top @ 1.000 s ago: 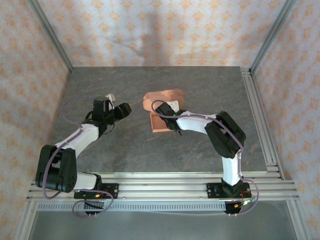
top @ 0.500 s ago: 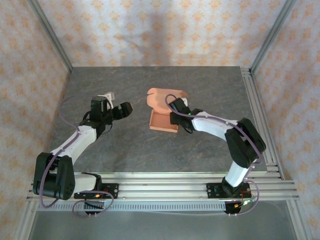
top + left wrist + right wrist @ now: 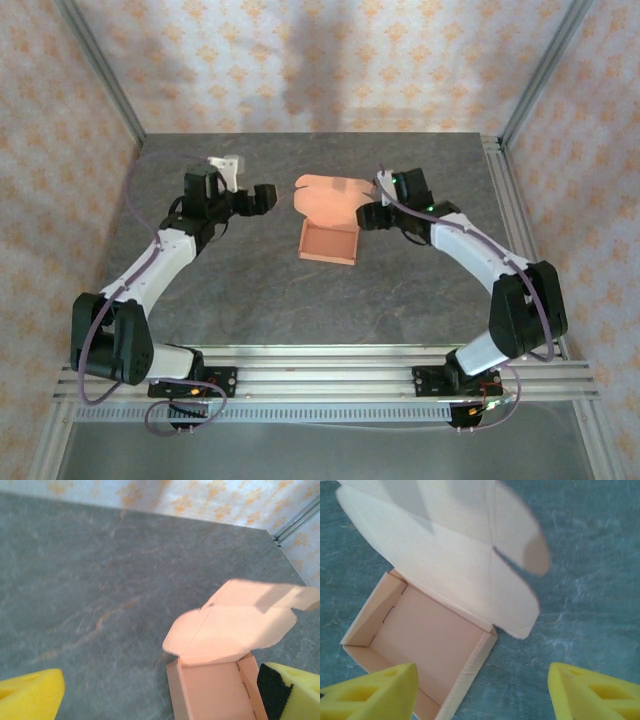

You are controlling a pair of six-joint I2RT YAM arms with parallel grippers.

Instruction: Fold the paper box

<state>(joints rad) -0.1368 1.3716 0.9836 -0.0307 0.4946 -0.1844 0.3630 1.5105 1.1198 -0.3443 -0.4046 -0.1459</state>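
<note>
Right gripper (image 3: 366, 214) pulled off paper box (image 3: 328, 243), jaws apart; left gripper (image 3: 248, 186) apart too. Thin salmon card tray, rounded lid raised at far end.

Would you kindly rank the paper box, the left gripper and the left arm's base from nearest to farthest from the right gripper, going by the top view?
1. paper box, right beside the right gripper, on its left.
2. left gripper, beyond the box, farther left.
3. left arm's base, at the near-left corner.
</note>
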